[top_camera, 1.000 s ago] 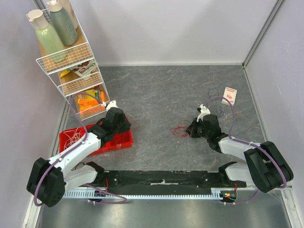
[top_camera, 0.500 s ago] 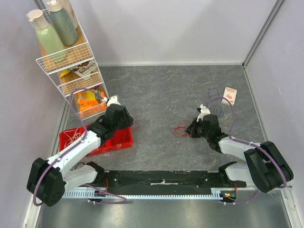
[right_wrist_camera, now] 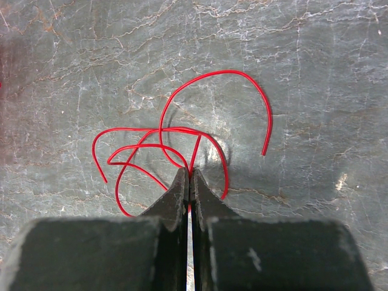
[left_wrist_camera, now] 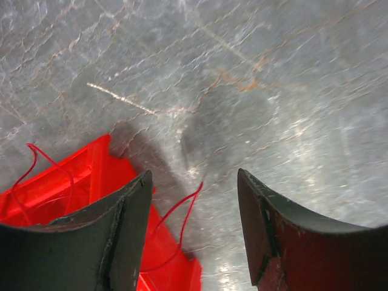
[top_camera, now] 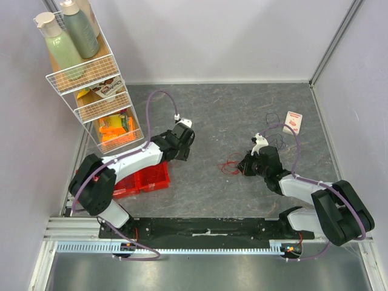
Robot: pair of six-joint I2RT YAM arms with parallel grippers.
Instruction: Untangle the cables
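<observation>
My right gripper (right_wrist_camera: 190,174) is shut on a thin red cable (right_wrist_camera: 182,130) whose loops lie on the grey floor ahead of the tips; the same red cable (top_camera: 229,165) shows left of the right gripper (top_camera: 245,165) in the top view. Dark thin cables (top_camera: 276,130) lie behind the right arm. My left gripper (left_wrist_camera: 194,182) is open and empty, above the floor by the corner of the red bin (left_wrist_camera: 79,182). A red cable (left_wrist_camera: 179,212) hangs over the bin's edge between the jaws. In the top view the left gripper (top_camera: 185,142) is right of the bin (top_camera: 148,180).
A wire rack (top_camera: 91,79) with bottles and packets stands at the far left. A small white card (top_camera: 293,122) lies at the far right. A black rail (top_camera: 206,230) runs along the near edge. Walls bound the floor.
My left arm has swung right and away from over the red bin, its gripper now over bare floor. The right arm has not moved.
</observation>
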